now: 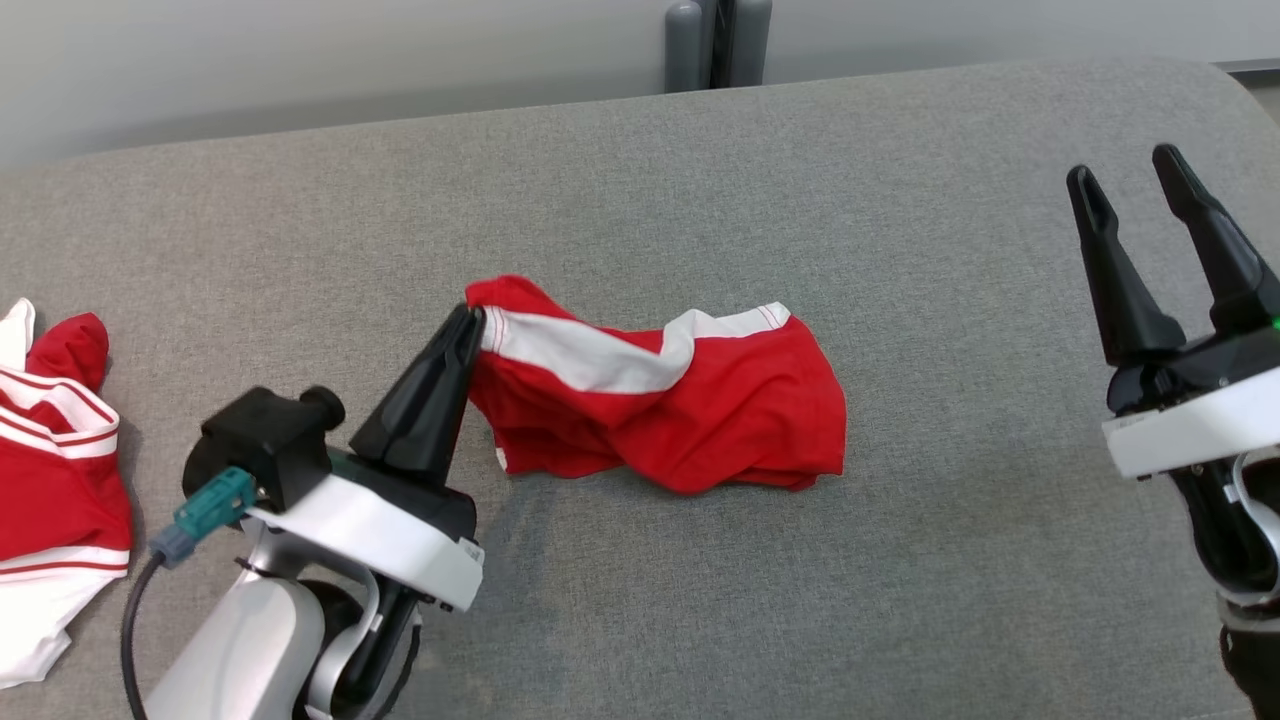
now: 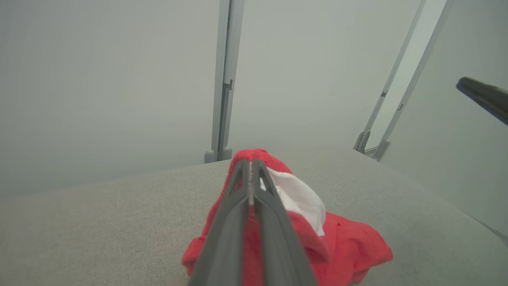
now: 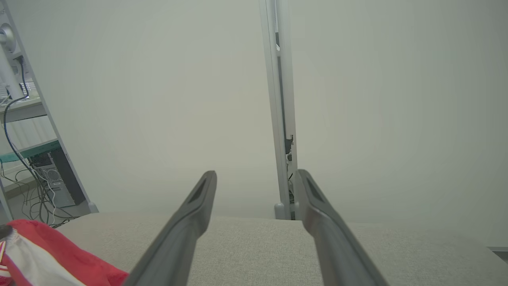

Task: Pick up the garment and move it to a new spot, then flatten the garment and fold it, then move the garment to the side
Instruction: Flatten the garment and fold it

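Broadly, we see a grey padded surface [image 1: 700, 180] spreading beneath and ahead of both grippers. On it lies the garment [image 1: 700, 400], red with a white band, crumpled in a low heap. It starts at the fingertips of the left gripper [image 1: 470, 318] and runs away from them toward the side of the right gripper [image 1: 1122, 168], ending well apart from that gripper. A second red-and-white cloth [image 1: 50, 450] lies on the outer side of the left gripper, behind its fingertips and cut off by the head view's edge.

We note that the left gripper's two dark fingers are pressed together on a raised corner of the garment, at the end of the white band. In the left wrist view [image 2: 249, 162] red cloth shows in the seam between the fingers and bulges past their tips, while the rest of the garment [image 2: 349, 246] sags onto the surface.

The right gripper [image 3: 256, 174] has its fingers spread apart with nothing between them, and bare surface lies ahead of it.

Beyond both sets of fingertips, past the far edge, stands a grey post [image 1: 715, 40]. Smallest, a teal connector [image 1: 205, 505] sits on the left wrist.
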Controlling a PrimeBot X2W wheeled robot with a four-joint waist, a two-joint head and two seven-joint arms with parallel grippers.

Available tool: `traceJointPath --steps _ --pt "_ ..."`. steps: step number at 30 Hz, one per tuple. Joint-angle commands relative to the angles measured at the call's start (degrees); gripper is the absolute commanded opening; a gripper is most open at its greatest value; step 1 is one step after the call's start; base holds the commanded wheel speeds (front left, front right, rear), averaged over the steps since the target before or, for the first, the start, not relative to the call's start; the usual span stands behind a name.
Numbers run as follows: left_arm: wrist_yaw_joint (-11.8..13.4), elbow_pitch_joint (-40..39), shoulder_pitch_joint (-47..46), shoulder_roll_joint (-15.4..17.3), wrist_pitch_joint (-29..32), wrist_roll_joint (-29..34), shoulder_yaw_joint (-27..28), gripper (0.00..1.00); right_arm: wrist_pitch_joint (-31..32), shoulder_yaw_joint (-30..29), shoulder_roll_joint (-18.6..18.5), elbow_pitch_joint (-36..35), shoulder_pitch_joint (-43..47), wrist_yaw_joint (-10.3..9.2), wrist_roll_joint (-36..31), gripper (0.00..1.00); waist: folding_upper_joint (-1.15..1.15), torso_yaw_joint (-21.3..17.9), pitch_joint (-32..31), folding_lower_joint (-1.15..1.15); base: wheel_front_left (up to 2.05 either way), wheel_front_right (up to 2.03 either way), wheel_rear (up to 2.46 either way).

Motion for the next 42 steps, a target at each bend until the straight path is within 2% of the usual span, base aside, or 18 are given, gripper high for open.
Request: traceJointPath --steps 1,14,20,21,22,29,30,35,42 --pt "0.33 0.65 1.08 0.00 -0.44 -0.28 -0.10 0.00 -0.69 -0.82 0.71 -0.34 1.52 -0.02 -0.83 1.00 0.00 0.06 -0.02 0.00 0.00 0.00 0.00" --pt "1.35 10.49 9.53 -2.84 -5.07 -2.92 -0.79 0.00 -4.05 -2.99 8.21 2.31 13.78 -0.02 -6.46 1.00 0.00 0.14 -1.07 0.00 0.00 0.00 0.00" --pt "1.44 14.69 10.81 -3.61 -7.43 -3.56 -0.32 0.00 -4.76 -3.58 9.65 3.25 16.02 -0.02 -6.89 1.00 0.00 0.29 -1.68 0.00 0.00 0.00 0.00" --pt "1.74 15.23 10.82 -3.96 -8.08 -3.67 -0.02 0.59 -4.84 -3.66 9.74 3.32 16.23 -0.02 -7.03 1.00 0.00 0.33 -1.90 0.00 0.00 0.00 0.00" --pt "1.64 15.56 10.87 -4.28 -8.52 -3.86 0.07 1.00 -4.89 -3.69 9.79 3.37 16.48 -0.02 -7.10 1.00 0.00 0.37 -2.16 0.00 0.00 0.00 0.00" --pt "4.07 13.09 11.19 -4.16 -12.46 -1.42 4.04 1.00 -5.37 -3.50 9.58 3.34 17.22 -0.02 -8.90 1.00 0.00 0.93 -5.01 0.00 0.00 0.00 0.00" --pt "5.29 11.92 11.77 -3.50 -12.86 0.16 5.36 1.00 -5.51 -3.61 9.56 3.38 17.75 -0.02 -9.93 1.00 0.00 1.16 -6.06 0.00 0.00 0.00 0.00" --pt "8.17 8.11 13.82 -1.32 -13.15 3.91 8.11 1.00 -5.36 -3.56 10.27 3.57 19.74 -0.02 -12.19 1.00 0.00 1.56 -8.90 0.00 0.00 0.00 0.00" --pt "9.94 4.40 19.71 1.86 -11.83 5.59 8.48 1.00 -4.25 -3.77 11.45 2.48 24.27 -0.02 -13.20 1.00 0.00 1.96 -12.18 0.00 0.00 0.00 0.00"
